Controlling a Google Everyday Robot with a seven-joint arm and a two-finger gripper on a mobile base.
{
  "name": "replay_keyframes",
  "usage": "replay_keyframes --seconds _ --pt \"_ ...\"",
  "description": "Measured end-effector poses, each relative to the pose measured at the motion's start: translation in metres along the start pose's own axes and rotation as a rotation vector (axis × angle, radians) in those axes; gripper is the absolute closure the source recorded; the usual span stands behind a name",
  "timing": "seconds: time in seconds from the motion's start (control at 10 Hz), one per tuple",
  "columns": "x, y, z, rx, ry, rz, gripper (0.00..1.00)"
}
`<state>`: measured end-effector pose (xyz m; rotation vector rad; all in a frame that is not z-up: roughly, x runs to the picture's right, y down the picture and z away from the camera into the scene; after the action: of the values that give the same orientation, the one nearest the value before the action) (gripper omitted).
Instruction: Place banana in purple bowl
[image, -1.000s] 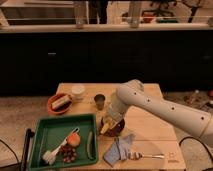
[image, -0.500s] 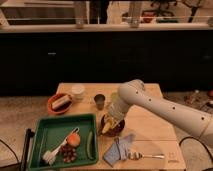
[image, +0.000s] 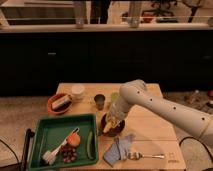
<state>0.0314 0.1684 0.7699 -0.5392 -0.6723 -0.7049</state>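
Note:
A yellow banana (image: 111, 125) lies in the dark purple bowl (image: 118, 130) near the middle of the wooden table (image: 150, 135). My gripper (image: 116, 117) hangs right over the bowl at the end of the white arm (image: 165, 110), which reaches in from the right. The gripper touches or nearly touches the banana's top.
A green tray (image: 50, 137) at the left holds a round orange-red fruit, a brush, a cucumber and dark berries. A red bowl (image: 60, 103), a white cup (image: 77, 92) and a small dark cup (image: 100, 101) stand at the back. A blue cloth (image: 119, 149) and a fork (image: 147, 156) lie in front.
The arm has shifted slightly over the bowl, and the banana stays in the bowl.

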Motion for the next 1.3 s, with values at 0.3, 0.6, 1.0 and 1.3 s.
replay_keyframes --seconds 0.3,0.6,1.0,1.3 --pt "0.006 -0.003 -0.001 0.008 0.012 0.017 0.32" --pt "0.012 -0.006 -0.006 0.019 0.021 0.028 0.20" --pt "0.023 -0.002 -0.012 0.035 0.031 0.058 0.20" --pt "0.037 0.001 -0.021 0.051 0.041 0.081 0.20"
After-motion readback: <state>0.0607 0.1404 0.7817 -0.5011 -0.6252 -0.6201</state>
